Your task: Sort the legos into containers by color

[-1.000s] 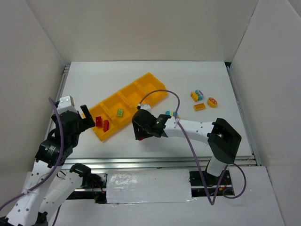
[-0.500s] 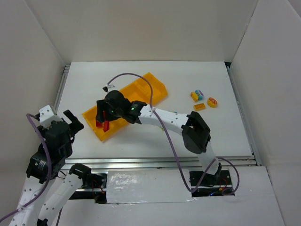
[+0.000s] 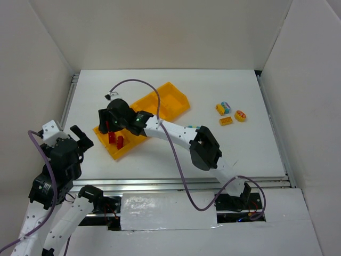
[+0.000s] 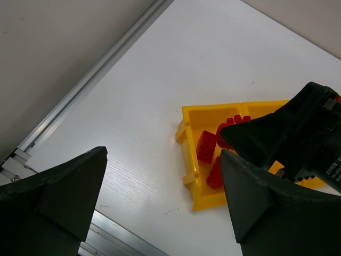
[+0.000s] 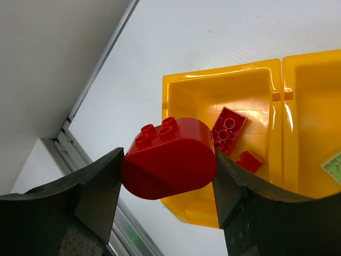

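Observation:
My right gripper point(image 3: 108, 124) hangs over the left end compartment of the orange-yellow tray point(image 3: 171, 92). It is shut on a red round-topped lego point(image 5: 169, 157), held above that compartment's far-left corner. Two small red legos point(image 5: 229, 129) point(image 5: 249, 161) lie inside it; they also show in the top view point(image 3: 112, 137). A green lego point(image 5: 333, 164) lies in the neighbouring compartment. My left gripper point(image 3: 80, 138) is open and empty, left of the tray's end, over bare table point(image 4: 160, 213).
Several loose legos lie at the right of the table: an orange-yellow one point(image 3: 220, 109), a teal-blue one point(image 3: 226, 106), a red-and-yellow one point(image 3: 241, 114) and a flat orange one point(image 3: 226, 121). A metal rail point(image 3: 71, 101) edges the table's left side.
My right arm swung left along the tray, carrying the red lego to the left end compartment. My left arm drew back from the tray toward the near left.

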You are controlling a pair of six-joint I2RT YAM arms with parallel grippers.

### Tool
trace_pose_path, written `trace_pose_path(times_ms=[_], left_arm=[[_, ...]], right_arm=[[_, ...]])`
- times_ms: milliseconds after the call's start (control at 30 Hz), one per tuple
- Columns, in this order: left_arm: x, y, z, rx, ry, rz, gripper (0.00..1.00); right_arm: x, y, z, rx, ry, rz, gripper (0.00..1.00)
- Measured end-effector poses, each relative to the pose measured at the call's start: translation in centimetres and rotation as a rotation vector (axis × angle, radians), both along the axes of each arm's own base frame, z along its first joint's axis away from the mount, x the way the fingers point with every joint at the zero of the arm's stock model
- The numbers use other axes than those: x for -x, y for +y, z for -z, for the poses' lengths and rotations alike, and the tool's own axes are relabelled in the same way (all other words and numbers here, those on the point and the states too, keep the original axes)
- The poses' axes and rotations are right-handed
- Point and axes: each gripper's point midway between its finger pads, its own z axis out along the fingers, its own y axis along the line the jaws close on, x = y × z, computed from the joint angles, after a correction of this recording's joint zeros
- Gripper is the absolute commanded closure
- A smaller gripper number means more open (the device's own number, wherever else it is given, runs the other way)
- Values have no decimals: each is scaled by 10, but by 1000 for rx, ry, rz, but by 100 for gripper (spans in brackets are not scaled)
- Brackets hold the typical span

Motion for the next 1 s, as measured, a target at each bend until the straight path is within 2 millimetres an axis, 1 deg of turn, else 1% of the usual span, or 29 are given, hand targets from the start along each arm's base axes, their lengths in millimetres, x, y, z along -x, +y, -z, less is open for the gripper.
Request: trace_pose_path(times_ms=[67, 100, 133, 167, 200, 233, 400, 500, 600, 633, 667, 733, 767, 867, 933, 1000], left_arm=[[0, 0, 0, 0, 0, 1, 0], [0, 0, 0, 0, 0, 1, 0], [0, 0, 0, 0, 1, 2, 1], [0, 0, 0, 0, 1, 3, 1], [0, -1, 0, 0, 1, 4, 1], [0, -1, 0, 0, 1, 5, 1], [0, -1, 0, 1, 2, 7, 1], [0, -1, 0, 1, 1, 7, 1], [0, -1, 0, 1, 2, 8, 0], [0, -1, 0, 1, 2, 9, 0], [-1, -2, 0, 2, 3, 11, 0], [-2, -4, 1, 4, 4, 20, 0], [-3, -5, 0, 6, 4, 29, 0], [-8, -10, 1, 3, 11, 56, 0], [-11, -14, 3, -1, 28, 78, 0], [-15, -19, 6, -3, 48, 100, 1]], right_arm=[[-4, -2, 0, 8, -9, 9, 35], [-6, -3, -1, 10, -14, 12, 31], [-7, -4, -2, 12, -22, 13, 23], [-8, -5, -2, 15, -27, 15, 22], [-10, -5, -3, 19, -35, 14, 4], [-10, -5, -4, 21, -41, 11, 0], [-13, -9, -6, 42, -70, 12, 0], [-16, -16, -13, 49, -84, 22, 0], [-17, -35, -19, 69, -88, 49, 0], [-18, -45, -20, 78, -89, 64, 0], [-17, -59, -21, 94, -87, 82, 0], [-17, -91, -21, 131, -82, 121, 0], [-18, -112, -22, 154, -76, 146, 1], [-25, -162, -20, 199, -52, 210, 4], [-33, -205, -11, 242, -17, 272, 4], [-38, -250, 8, 298, 26, 338, 3]])
